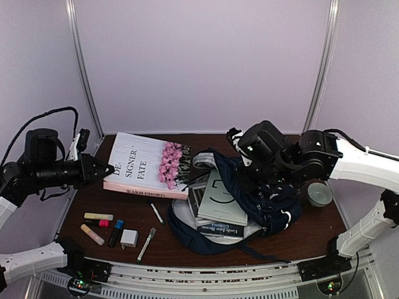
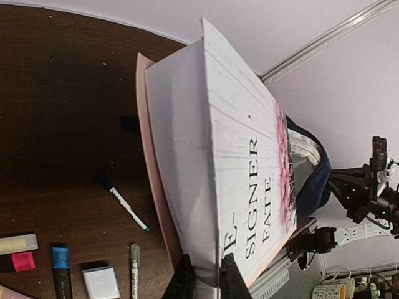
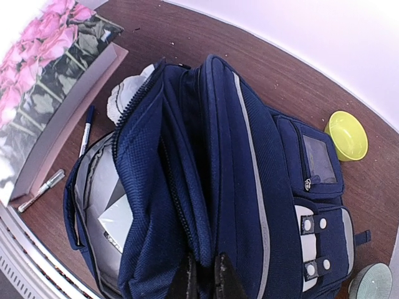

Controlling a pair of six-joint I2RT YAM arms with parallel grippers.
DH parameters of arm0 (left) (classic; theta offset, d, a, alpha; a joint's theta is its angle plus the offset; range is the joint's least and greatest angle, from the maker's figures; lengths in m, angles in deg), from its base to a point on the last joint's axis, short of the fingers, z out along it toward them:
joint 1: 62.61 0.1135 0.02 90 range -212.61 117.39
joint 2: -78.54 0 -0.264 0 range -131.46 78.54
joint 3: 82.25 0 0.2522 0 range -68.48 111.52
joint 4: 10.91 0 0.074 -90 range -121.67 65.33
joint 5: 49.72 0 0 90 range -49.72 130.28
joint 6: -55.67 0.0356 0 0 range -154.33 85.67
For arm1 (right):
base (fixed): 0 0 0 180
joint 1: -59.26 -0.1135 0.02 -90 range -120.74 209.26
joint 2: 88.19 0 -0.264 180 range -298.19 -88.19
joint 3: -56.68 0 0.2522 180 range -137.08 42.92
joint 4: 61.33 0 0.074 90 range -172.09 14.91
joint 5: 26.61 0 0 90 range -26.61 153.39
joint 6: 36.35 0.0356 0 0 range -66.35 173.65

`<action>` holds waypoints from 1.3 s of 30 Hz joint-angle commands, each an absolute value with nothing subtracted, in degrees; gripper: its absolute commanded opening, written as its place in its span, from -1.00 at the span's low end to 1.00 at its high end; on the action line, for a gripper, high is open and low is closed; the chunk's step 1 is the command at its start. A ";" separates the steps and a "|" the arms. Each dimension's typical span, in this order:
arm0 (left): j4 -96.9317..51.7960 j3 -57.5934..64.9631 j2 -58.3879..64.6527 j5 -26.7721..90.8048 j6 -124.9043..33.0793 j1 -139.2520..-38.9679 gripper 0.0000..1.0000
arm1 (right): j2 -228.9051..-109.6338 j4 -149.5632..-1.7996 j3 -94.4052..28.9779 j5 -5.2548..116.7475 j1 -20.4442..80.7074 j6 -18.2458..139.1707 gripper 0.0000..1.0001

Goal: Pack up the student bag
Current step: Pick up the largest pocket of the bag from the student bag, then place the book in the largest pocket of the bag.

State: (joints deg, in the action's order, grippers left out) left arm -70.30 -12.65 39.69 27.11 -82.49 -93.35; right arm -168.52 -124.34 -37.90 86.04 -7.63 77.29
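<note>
Dark wooden table (image 1: 187,254), purple booth walls behind. At your left, the left gripper (image 2: 206,274) pinches the edge of the tilted white book (image 1: 140,163); highlighters (image 1: 98,217) lie in front. Centre-right, the student bag (image 1: 277,212) lies flat, long axis roughly left–right, mouth facing the book close beside it. Your right gripper (image 3: 203,273) pinches its navy rim. A grey bowl (image 1: 319,194) sits just right.

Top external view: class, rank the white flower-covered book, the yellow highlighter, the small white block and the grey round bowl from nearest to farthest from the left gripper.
1. The white book with pink flowers: clamped at its left edge by the left gripper.
2. The yellow highlighter: left side, nearer the table's front.
3. The small white block: front edge, slightly further right.
4. The grey round bowl: far right.
</note>
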 commanded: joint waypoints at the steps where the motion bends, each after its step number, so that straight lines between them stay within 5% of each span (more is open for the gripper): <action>1: -61.60 -13.68 37.12 26.99 -85.58 -98.53 -1.00 | -165.95 -118.53 -37.68 89.25 -7.13 79.24 -1.00; 15: -64.26 -13.38 34.01 31.61 -88.16 -111.05 -1.00 | -164.50 -118.44 -41.09 94.05 -5.73 79.82 -1.00; 26: -61.01 -20.68 39.49 31.91 -91.09 -112.00 -1.00 | -165.04 -117.45 -42.53 93.19 -4.21 81.03 -1.00; 39: -49.88 -21.39 30.03 31.73 -94.43 -112.17 -1.00 | -164.83 -113.74 -43.25 82.73 -4.65 73.81 -1.00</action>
State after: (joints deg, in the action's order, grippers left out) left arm -58.89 -22.57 33.83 31.39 -91.96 -111.84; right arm -167.15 -122.99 -39.75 84.69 -4.60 77.40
